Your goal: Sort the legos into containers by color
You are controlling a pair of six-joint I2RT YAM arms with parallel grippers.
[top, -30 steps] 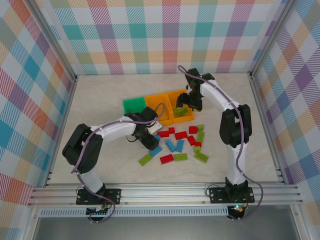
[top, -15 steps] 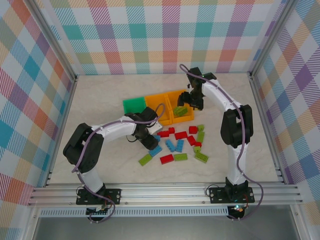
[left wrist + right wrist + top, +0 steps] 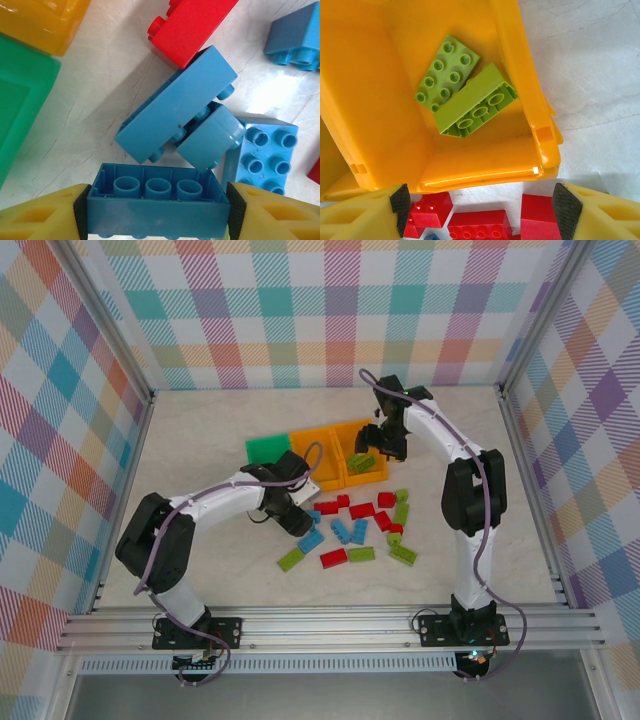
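Note:
My left gripper [image 3: 156, 212] is shut on a blue lego [image 3: 157, 202], gripped by its short ends with its hollow underside toward the camera. In the top view this gripper [image 3: 296, 521] sits at the left edge of the lego pile, near the green container [image 3: 267, 450]. More blue legos [image 3: 175, 107] and a red one [image 3: 192, 22] lie just beyond it. My right gripper [image 3: 480, 205] is open and holds nothing, hovering at the near rim of the right orange container [image 3: 370, 100]. Two lime legos [image 3: 465, 95] lie inside that container.
The three containers stand in a row, with a second orange one [image 3: 318, 452] in the middle. Red [image 3: 333, 557], blue [image 3: 348, 531] and lime [image 3: 361, 553] legos lie scattered in front of them. Metal frame rails and checkered walls enclose the table.
My left gripper has closed on the blue lego and shifted slightly back and left with it. The right arm has stayed still.

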